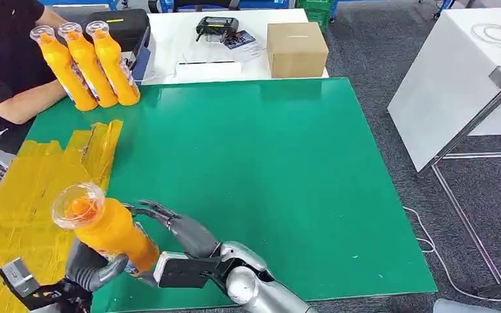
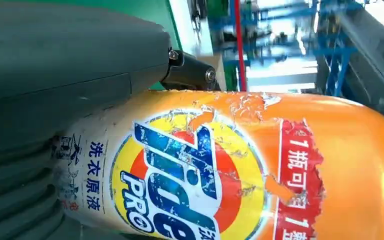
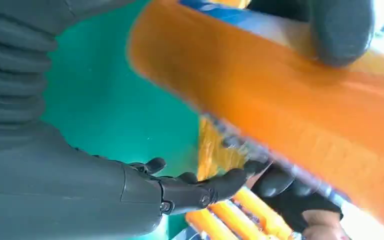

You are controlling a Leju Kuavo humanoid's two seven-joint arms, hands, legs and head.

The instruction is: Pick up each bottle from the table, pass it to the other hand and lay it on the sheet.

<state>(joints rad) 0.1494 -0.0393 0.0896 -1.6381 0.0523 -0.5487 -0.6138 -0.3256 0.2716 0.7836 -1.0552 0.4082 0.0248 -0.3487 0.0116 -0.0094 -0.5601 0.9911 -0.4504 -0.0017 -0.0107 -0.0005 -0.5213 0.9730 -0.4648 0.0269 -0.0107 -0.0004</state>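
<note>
Item 1: orange bottle [image 1: 107,229], clear cap [image 1: 77,204] toward the camera, raised above the near edge of the green table [image 1: 287,182]. Left hand [image 1: 94,267] grips it: thumb and fingers wrapped round the lower body, label side against the palm. In the left wrist view the bottle [image 2: 260,170] lies pressed along the grey thumb [image 2: 70,65], its printed label scuffed and peeling.

Item 2: right hand [image 1: 182,231], holding nothing. Its fingers [image 1: 153,210] are spread and stretched out, tips just beside the bottle's flank; contact cannot be confirmed. In the right wrist view the dark fingertips [image 3: 230,181] reach toward the blurred orange body [image 3: 280,110], with the left hand's thumb [image 3: 342,30] clamped on the bottle's far side.

Item 3: yellow sheet [image 1: 32,189], crumpled, spread over the table's left part, beneath and beyond the left hand's fingers.

Item 4: 3 further orange bottles [image 1: 90,65], side by side and tilted, well beyond both hands at the table's far left corner, next to a seated person [image 1: 6,65] in a black top.

Item 5: cardboard box [image 1: 296,49] and black device [image 1: 216,27] on a white table [image 1: 169,45] past the green one.
</note>
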